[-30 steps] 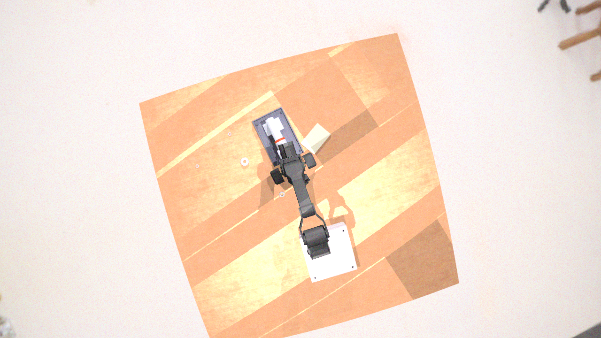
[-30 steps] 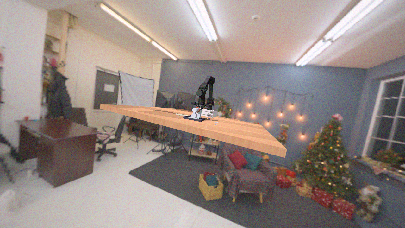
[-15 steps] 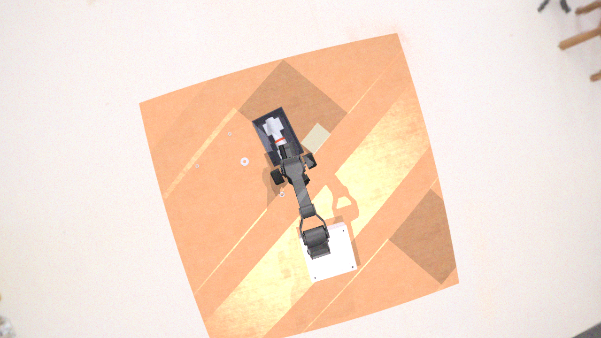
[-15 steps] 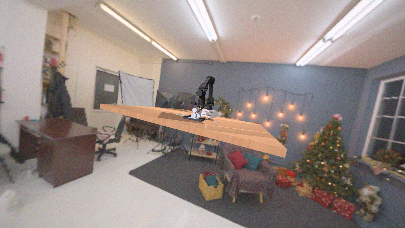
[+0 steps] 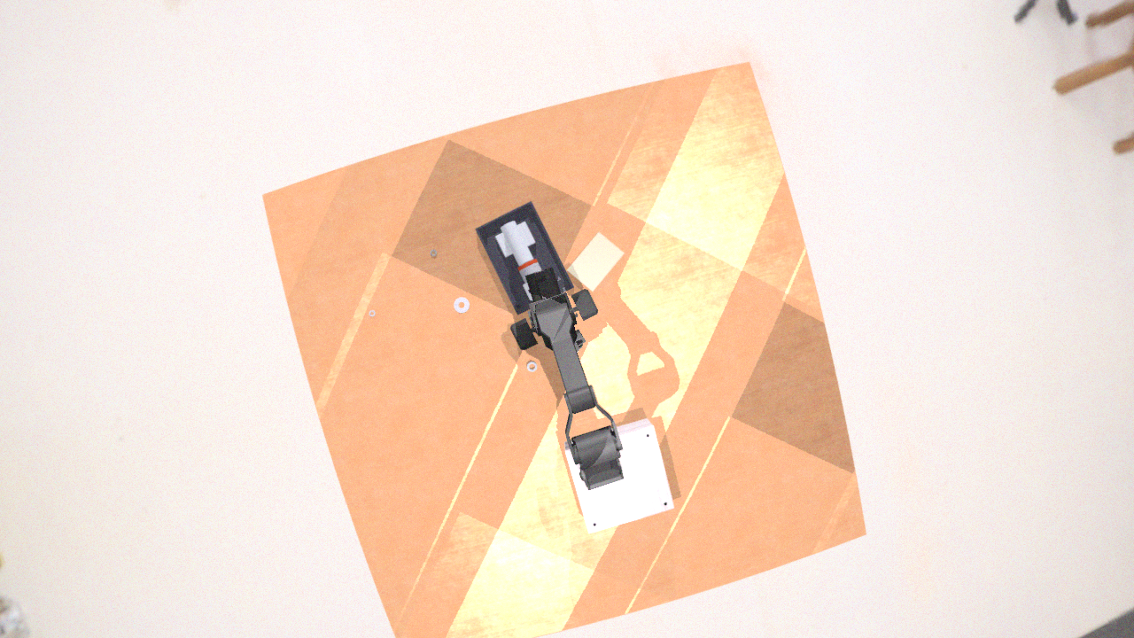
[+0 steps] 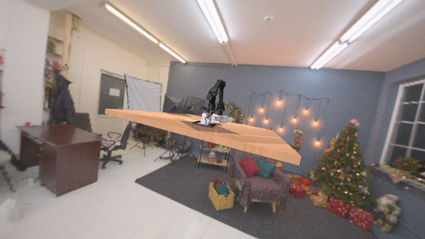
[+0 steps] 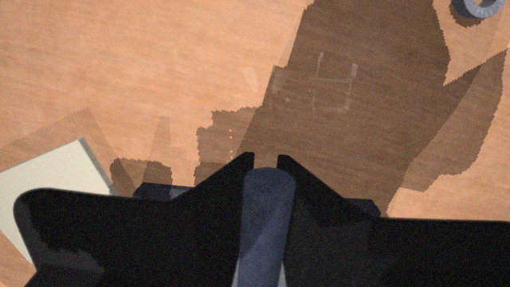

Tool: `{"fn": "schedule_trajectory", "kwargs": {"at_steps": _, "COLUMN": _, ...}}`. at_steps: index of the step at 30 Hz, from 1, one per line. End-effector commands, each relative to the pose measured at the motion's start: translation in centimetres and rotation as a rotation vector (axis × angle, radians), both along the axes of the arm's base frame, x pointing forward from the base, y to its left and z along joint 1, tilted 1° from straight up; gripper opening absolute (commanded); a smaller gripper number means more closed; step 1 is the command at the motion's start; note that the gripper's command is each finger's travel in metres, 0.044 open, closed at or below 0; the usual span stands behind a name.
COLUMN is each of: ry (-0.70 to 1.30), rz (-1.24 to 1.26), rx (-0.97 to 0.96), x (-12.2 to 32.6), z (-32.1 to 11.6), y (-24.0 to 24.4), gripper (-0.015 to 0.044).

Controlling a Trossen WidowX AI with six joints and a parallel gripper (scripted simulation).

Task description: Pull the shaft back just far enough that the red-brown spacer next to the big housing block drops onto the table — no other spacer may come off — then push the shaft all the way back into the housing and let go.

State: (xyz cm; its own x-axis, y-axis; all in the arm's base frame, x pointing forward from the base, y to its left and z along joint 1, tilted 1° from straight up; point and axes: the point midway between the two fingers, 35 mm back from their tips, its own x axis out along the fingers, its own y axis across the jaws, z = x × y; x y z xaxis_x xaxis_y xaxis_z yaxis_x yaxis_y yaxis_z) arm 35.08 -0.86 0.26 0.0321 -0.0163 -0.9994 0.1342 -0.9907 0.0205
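Observation:
The white housing block [image 5: 515,237] [image 6: 204,119] stands in a dark tray [image 5: 497,272]. The red-brown spacer [image 5: 528,264] [image 6: 207,114] shows as a thin band around the shaft line, beside the housing at shaft height. It does not lie on the table. My gripper [image 7: 264,163] is shut on the shaft [image 7: 268,215], near its rounded blue-grey end. From above, the gripper and arm cover this end of the shaft. Other spacers on the shaft cannot be told apart; a pale part shows between the red-brown band and my gripper.
A cream plate [image 5: 597,260] [image 7: 48,173] lies right of the tray. A pale ring [image 5: 454,304] and several smaller ring-shaped parts lie left of the tray and arm. A grey ring [image 7: 472,10] shows at the wrist view's top right. The white base [image 5: 642,484] stands behind the arm.

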Motion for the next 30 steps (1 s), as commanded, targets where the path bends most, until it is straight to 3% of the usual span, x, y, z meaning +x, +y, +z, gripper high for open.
{"fn": "schedule_trajectory", "kwargs": {"at_steps": 1, "ry": 0.003, "rz": 0.001, "rx": -0.002, "x": -0.16, "z": -0.02, "y": -0.04, "gripper": 0.0000}}
{"fn": "schedule_trajectory", "kwargs": {"at_steps": 30, "ry": 0.003, "rz": 0.001, "rx": -0.002, "x": -0.47, "z": -0.04, "y": -0.09, "gripper": 0.0000}}
